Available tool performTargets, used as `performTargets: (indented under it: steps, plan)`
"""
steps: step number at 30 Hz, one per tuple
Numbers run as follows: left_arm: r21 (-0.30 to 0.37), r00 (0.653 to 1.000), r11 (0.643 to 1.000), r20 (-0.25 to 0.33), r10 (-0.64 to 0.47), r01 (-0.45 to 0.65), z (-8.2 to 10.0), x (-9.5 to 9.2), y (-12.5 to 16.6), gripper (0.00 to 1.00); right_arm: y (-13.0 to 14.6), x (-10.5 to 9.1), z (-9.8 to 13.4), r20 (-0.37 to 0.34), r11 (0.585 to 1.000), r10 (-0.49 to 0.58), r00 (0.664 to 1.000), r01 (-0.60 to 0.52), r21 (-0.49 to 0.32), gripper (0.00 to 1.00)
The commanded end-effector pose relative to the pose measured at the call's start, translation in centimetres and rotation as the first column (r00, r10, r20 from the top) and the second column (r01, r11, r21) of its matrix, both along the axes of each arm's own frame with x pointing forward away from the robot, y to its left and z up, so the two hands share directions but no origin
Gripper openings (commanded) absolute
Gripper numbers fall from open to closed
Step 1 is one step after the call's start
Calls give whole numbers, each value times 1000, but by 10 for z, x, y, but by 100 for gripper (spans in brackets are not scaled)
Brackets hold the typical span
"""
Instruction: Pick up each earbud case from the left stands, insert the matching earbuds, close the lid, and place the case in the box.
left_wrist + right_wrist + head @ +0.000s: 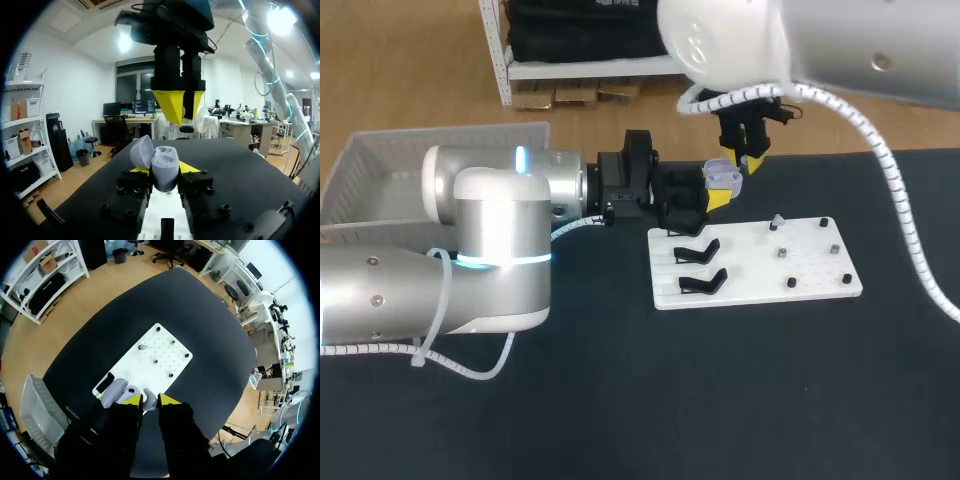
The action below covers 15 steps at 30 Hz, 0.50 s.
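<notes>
Your left gripper [165,170] is clenched on the open earbud case [165,166]. The case body sits between the yellow tips and touches both, and its lid [141,150] is tipped back to one side. You cannot tell whether anything is seated in its hollows.

Directly above the case hangs your right gripper [177,107], tips pointing down at it. From its own wrist, the right gripper [150,400] has its fingers drawn close on a small pale earbud [149,393]. The earbud sits between the tips and seems to touch both, though it is small and hard to make out. The case [120,391] lies just beside those tips, and the dark finger bodies hide most of your left gripper.

From above, the left gripper's tips are partly covered by the case [723,176], with the right gripper [750,157] just over it. Beyond the fingers lies the white board [810,275], which carries two bare black stands [698,250] [703,282] and another earbud [776,220] on a peg. Your left arm cuts off part of the box [380,170]. The mark on the right arm's housing is too faint to read.
</notes>
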<state>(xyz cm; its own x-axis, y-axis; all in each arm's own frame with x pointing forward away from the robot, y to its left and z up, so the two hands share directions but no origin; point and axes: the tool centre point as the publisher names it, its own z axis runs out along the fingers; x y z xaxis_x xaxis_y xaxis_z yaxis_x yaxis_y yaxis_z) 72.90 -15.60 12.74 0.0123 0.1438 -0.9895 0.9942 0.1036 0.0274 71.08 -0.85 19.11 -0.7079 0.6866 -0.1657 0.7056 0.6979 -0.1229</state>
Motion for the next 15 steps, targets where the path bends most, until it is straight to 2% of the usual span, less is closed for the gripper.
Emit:
performTargets:
  steps: [1, 8, 15]
  plan:
    - [-8, 1000, 1000, 7, 7, -7, -2, -2, 0, 0, 7, 2, 3, -28, 999, -15, 1000, 14, -31, 0]
    - [-8, 1000, 1000, 7, 7, -7, -2, -2, 0, 0, 16, -5, 4, -28, 999, -24, 999, 24, -23, 0]
    - [-8, 1000, 1000, 7, 7, -7, -2, -2, 0, 0, 24, -3, -4, -24, 1000, -27, 999, 26, -17, 0]
